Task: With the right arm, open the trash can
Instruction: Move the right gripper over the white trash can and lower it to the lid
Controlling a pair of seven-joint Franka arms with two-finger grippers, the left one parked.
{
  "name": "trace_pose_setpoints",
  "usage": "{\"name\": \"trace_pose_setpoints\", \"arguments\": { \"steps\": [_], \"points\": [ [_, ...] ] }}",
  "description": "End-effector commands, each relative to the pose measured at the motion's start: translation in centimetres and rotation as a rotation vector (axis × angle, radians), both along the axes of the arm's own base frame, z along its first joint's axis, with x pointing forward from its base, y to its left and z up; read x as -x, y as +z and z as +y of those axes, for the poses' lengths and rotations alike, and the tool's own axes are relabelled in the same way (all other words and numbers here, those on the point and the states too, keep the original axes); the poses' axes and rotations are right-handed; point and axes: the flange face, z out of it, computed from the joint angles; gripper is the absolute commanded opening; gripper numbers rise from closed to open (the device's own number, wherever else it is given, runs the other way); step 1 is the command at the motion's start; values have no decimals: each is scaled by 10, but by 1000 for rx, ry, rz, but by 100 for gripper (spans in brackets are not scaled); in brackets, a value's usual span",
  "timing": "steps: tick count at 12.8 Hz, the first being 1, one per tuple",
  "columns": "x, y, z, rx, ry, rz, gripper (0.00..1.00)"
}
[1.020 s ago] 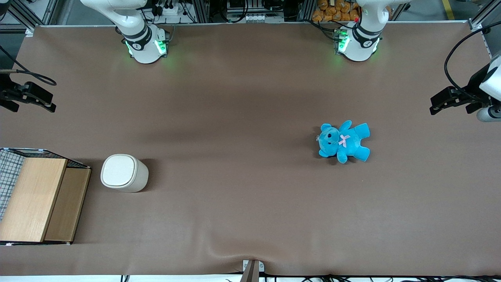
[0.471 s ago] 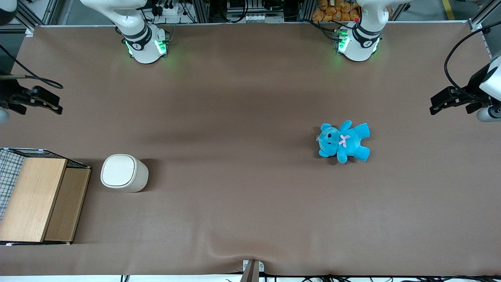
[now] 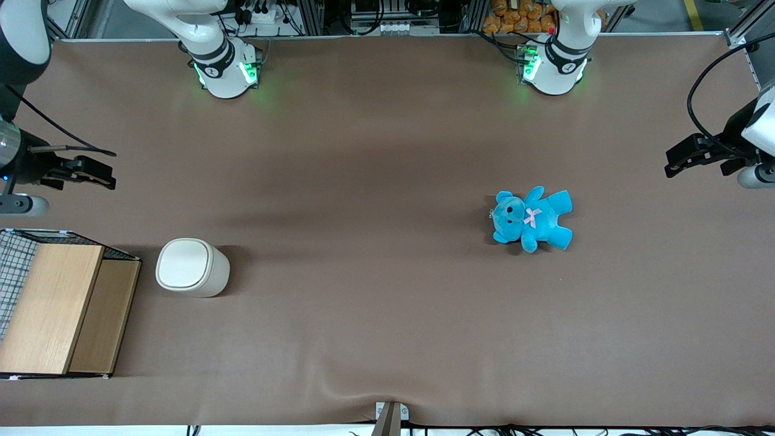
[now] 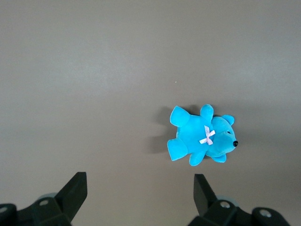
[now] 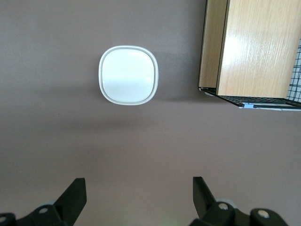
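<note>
The cream-white trash can point(image 3: 192, 267) stands on the brown table with its flat lid shut, next to the wooden box. It also shows in the right wrist view point(image 5: 128, 75), seen from above, lid closed. My right gripper point(image 3: 97, 174) hangs high above the table at the working arm's end, farther from the front camera than the can and well apart from it. Its fingers are spread wide and empty, as the right wrist view point(image 5: 139, 188) shows.
A light wooden box with wire mesh point(image 3: 57, 303) sits beside the can at the table's edge and shows in the right wrist view point(image 5: 249, 47). A blue teddy point(image 3: 531, 218) lies toward the parked arm's end, also in the left wrist view point(image 4: 202, 139).
My right gripper has moved in over the table and a little nearer to the front camera, toward the trash can. The can, box and teddy have not moved.
</note>
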Motion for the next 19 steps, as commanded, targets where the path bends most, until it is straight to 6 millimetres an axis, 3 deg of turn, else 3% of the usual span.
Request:
{"name": "trace_pose_setpoints", "arguments": {
  "steps": [1,2,4,6,8,9,11,13,17,19],
  "points": [
    [-7,-5,2,-15,-3,4,100],
    [-11,-10,2,-15,-4,4,100],
    [-16,-16,3,-14,-9,-3,62],
    [-25,-30,4,-31,-12,4,39],
    [-43,-37,3,-33,-9,-20,38],
    [-52,-43,4,-35,-9,-23,33],
    [-64,-62,6,-37,-9,-19,13],
    [-75,-83,8,-44,-6,-29,2],
    [-90,-151,-2,-47,-12,45,0],
    [-94,-175,-6,-46,-19,42,0]
  ]
}}
